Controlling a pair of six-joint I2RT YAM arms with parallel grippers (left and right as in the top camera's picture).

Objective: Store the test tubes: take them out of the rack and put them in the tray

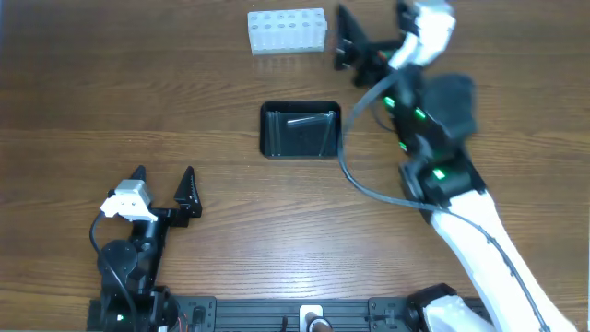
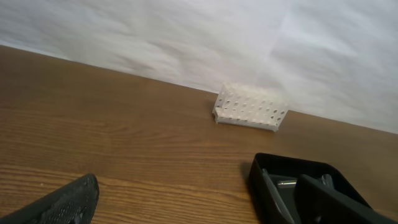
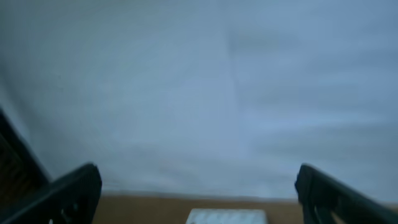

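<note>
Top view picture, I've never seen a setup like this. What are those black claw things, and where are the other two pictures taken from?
Those are two robot arms at a wooden table, filmed from overhead. Each ends in a two-finger gripper: the left gripper near its base, the right gripper near the white rack. Both are open, holding nothing. The other pictures come from a camera on each wrist. A black tray with clear tubes in it lies mid-table.

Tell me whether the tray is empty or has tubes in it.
Not empty: the tray holds clear tubes lying flat, seen from above and from the left wrist.
</note>
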